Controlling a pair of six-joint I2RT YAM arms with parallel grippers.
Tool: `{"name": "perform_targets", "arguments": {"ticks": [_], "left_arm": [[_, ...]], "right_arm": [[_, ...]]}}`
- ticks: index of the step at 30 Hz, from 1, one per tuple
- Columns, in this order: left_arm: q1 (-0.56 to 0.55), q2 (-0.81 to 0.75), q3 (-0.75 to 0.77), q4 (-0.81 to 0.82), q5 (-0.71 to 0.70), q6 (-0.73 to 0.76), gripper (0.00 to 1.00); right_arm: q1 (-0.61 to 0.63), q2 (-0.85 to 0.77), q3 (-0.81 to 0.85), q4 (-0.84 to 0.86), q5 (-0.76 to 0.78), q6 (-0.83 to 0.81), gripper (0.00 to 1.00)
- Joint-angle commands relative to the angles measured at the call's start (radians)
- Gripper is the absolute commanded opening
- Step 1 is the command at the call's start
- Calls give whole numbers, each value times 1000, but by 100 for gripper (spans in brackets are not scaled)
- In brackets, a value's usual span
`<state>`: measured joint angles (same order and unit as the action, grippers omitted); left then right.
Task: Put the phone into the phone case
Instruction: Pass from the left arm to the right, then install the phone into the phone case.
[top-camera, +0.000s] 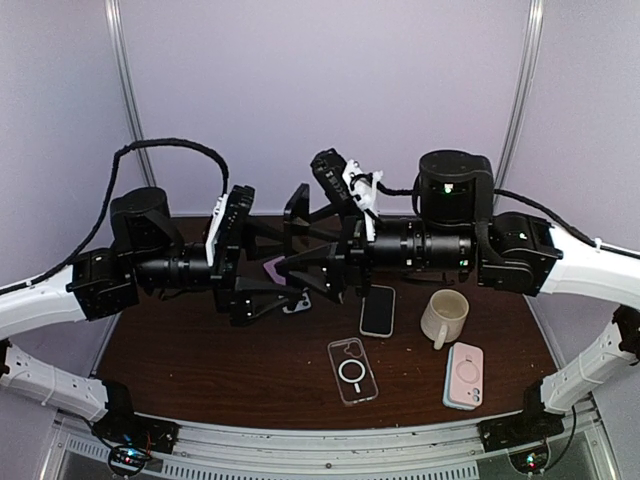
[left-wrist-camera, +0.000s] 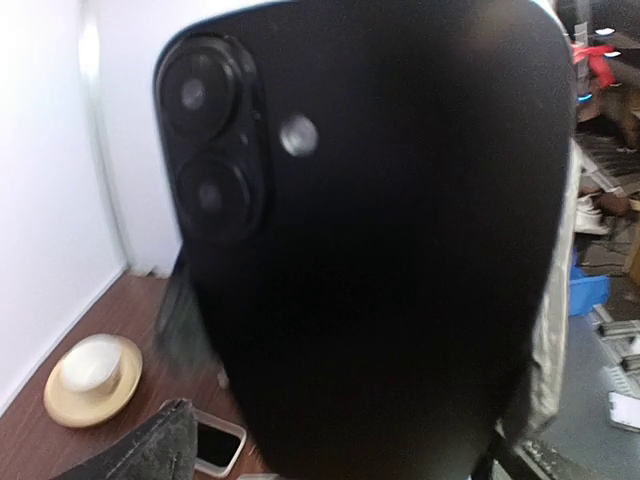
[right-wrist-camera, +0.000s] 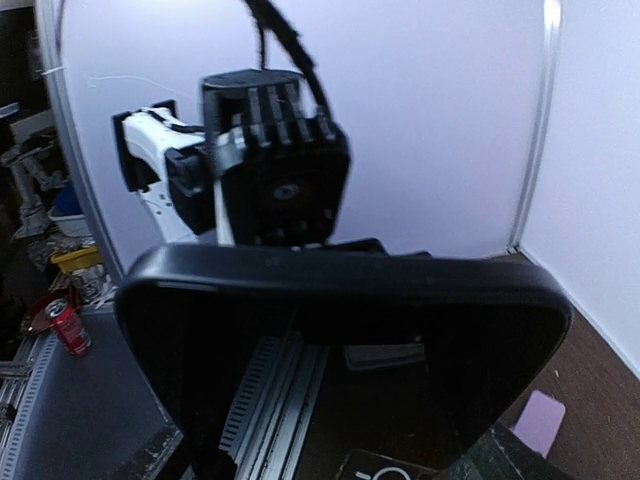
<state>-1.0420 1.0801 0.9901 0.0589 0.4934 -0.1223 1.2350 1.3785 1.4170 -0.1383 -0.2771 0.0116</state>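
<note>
Wrist views only: black phone (left-wrist-camera: 400, 280), up in mid-air.
Right gripper (top-camera: 325, 250): pinching the phone.
Left gripper (top-camera: 290, 255): spread or pinching — we cannot tell.
Top and right wrist views: we see the clear case (top-camera: 352, 371) flat on the surface (top-camera: 200, 360).

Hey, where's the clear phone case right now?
In the top view the clear phone case lies flat on the table, centre-right, just nearer than the black phone, with the pink case on its right.
</note>
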Motion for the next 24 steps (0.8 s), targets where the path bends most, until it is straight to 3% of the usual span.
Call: {"name": "perform_targets", "arguments": {"ticks": [1, 5, 8, 11, 18, 24], "left_arm": [[4, -31, -40, -224, -269, 73, 97], [4, -32, -73, -279, -300, 79, 98], [3, -20, -83, -333, -336, 72, 97], [4, 12, -79, -407, -414, 72, 98], [12, 96, -40, -481, -544, 60, 98], [35, 91, -48, -506, -550, 54, 98]], "right_arm": [[-4, -52, -12, -112, 305, 128, 0], [-6, -59, -41, -181, 445, 218, 0], [-6, -50, -52, -313, 648, 364, 0], [-3, -18, -124, -386, 740, 504, 0], [44, 144, -212, -462, 782, 854, 0], [68, 252, -274, -357, 712, 908, 0]]}}
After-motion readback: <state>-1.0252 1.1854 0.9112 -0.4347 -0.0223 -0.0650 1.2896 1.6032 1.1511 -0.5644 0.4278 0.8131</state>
